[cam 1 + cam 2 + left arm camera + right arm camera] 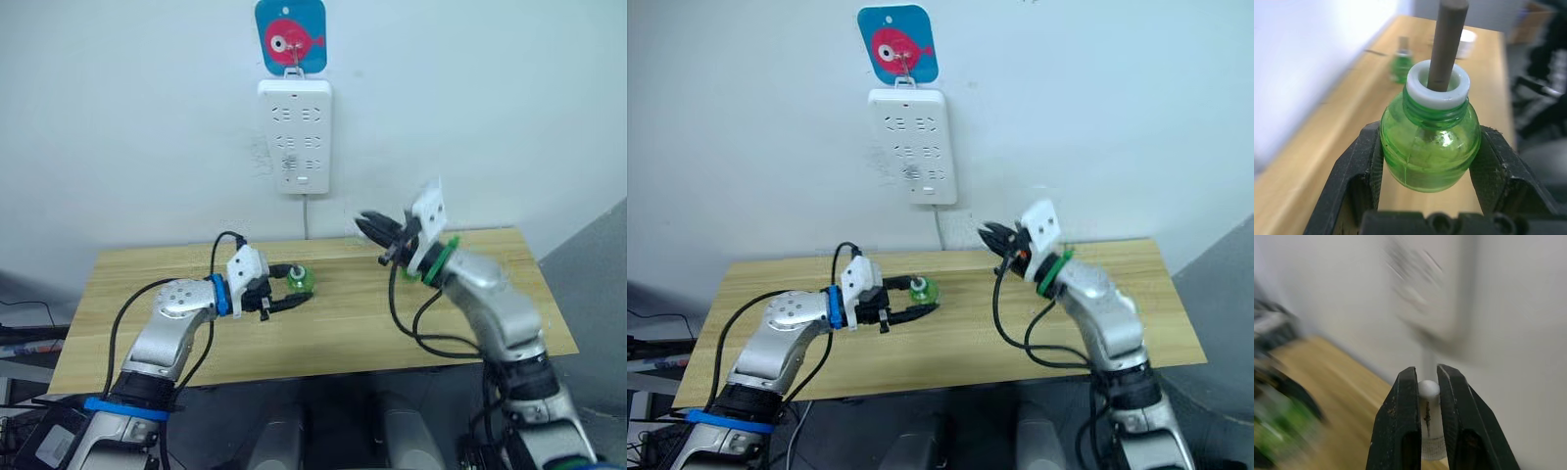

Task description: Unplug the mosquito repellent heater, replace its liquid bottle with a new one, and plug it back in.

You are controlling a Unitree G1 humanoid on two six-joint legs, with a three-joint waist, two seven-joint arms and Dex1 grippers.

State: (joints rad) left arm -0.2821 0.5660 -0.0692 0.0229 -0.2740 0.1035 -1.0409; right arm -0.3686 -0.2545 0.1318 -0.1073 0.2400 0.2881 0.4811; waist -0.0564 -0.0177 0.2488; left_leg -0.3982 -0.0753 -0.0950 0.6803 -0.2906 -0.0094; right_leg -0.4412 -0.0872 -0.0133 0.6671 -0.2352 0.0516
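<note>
**Green bottle in left claw, small white piece pinched in right**

Gripping a green liquid bottle (1430, 152) with the left gripper (302, 286), at the centre left of the head view, low over the tabletop. Pressing on the round belly from both sides with the 2 black fingers (1359, 166), spread to the bottle's width. Inside the bottle neck, a white collar (1437, 93), and rising through it a grey-brown wick (1448, 44), out past the top edge of the wrist picture. Clear green body; liquid level not readable.

Pinching a white cap-like piece (1428, 390) with the right gripper (1425, 374), raised above the table at the centre right of the head view. Narrow gap only, round top between the fingertips, ribbed base lower down. Cannot tell what part it is.

Further along the table, in the upper middle of the left wrist view: a second green bottle (1400, 63), upright, blurred, contents unreadable. Beyond it, near the top edge, the mosquito repellent heater (1464, 41), a white round blur resting on the wood, apart from both claws and not plugged in.

Light wooden table (343, 333) across the lower half of the head view, against a plain white wall (490, 117). On the wall at top centre, a white power strip (294, 137) hanging from a blue card with a pink fish (291, 37); a white cord (307, 215) dropping from the strip to behind the table. Grey floor (598, 255) at the right edge.
</note>
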